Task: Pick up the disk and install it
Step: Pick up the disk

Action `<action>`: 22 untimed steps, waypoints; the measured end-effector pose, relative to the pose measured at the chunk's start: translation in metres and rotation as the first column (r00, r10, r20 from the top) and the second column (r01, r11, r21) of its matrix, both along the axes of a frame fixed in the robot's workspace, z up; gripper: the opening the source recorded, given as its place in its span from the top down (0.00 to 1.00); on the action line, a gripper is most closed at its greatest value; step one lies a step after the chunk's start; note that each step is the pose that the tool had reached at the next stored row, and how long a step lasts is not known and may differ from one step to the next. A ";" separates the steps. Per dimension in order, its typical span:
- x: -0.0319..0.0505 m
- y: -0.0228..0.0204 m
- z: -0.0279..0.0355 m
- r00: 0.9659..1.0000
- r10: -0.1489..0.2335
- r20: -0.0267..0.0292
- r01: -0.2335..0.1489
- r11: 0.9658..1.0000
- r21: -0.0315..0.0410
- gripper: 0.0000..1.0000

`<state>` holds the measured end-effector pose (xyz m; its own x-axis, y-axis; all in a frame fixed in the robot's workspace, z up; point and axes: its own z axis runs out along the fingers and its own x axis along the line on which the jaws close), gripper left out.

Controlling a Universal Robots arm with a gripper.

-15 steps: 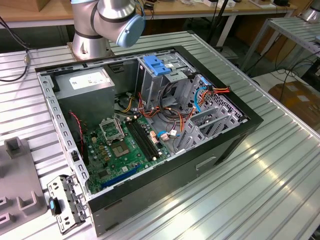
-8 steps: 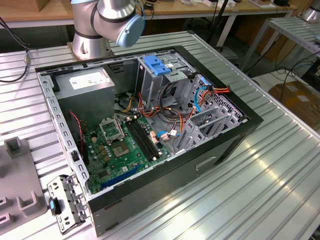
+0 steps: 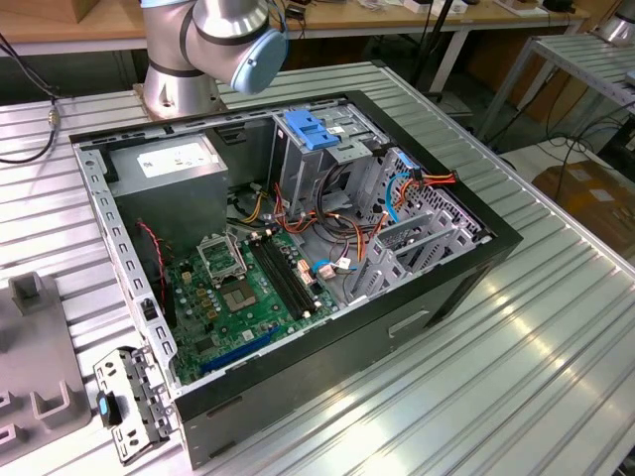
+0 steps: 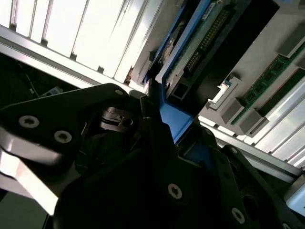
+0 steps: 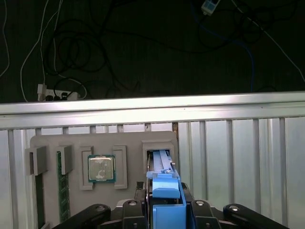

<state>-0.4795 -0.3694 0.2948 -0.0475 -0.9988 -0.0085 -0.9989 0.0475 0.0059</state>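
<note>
The disk (image 5: 164, 198) stands edge-on in the first wrist view, its bright blue carrier pressed between my gripper's (image 5: 165, 210) black fingers (image 5: 141, 196), which are shut on it. Its far end reaches the upright slot (image 5: 159, 155) of a grey fixture tray (image 5: 52, 143). In the second wrist view the disk (image 4: 190, 52) shows its dark circuit board side inside the blue frame, with the gripper (image 4: 164, 121) closed on the frame's near end. The open computer case (image 3: 476, 260) lies in the exterior view, with its drive cage (image 3: 298, 164) at the back.
On the fixture tray sit a processor chip (image 5: 101, 168) and memory sticks (image 5: 59, 183). A light-blue latch plate (image 3: 311, 131) tops the drive cage. Orange and blue cables (image 3: 397, 188) cross the case beside the motherboard (image 3: 248, 293). The arm's base (image 3: 184, 84) stands behind the case.
</note>
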 end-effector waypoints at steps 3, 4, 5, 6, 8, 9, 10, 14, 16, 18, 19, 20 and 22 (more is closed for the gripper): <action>0.0000 0.0000 -0.0001 1.000 0.000 0.000 0.000 1.000 0.000 0.63; 0.0000 0.0000 -0.0001 1.000 0.000 0.000 0.000 1.000 0.000 0.63; 0.0000 0.0000 -0.0001 1.000 0.000 0.000 0.000 1.000 0.000 0.63; 0.0000 0.0000 -0.0001 1.000 0.000 0.000 0.000 1.000 0.000 0.63; 0.0000 0.0000 -0.0001 1.000 0.000 0.000 0.000 1.000 0.000 0.63; 0.0000 0.0000 -0.0002 1.000 0.003 0.000 -0.003 1.000 0.000 0.63; 0.0000 0.0000 -0.0002 1.000 0.010 0.000 -0.010 1.000 0.000 0.63; 0.0000 0.0000 -0.0002 1.000 0.012 0.000 -0.012 1.000 0.000 0.63; 0.0000 0.0000 -0.0002 1.000 0.012 0.000 -0.012 1.000 0.000 0.63; 0.0000 0.0000 -0.0002 1.000 0.012 0.000 -0.012 1.000 0.000 0.63; 0.0000 0.0000 -0.0001 1.000 0.012 0.000 -0.012 1.000 0.000 0.63; 0.0000 0.0000 -0.0002 1.000 0.012 0.000 -0.012 1.000 0.000 0.63; 0.0000 0.0000 0.0002 1.000 0.012 0.000 -0.012 1.000 0.000 0.63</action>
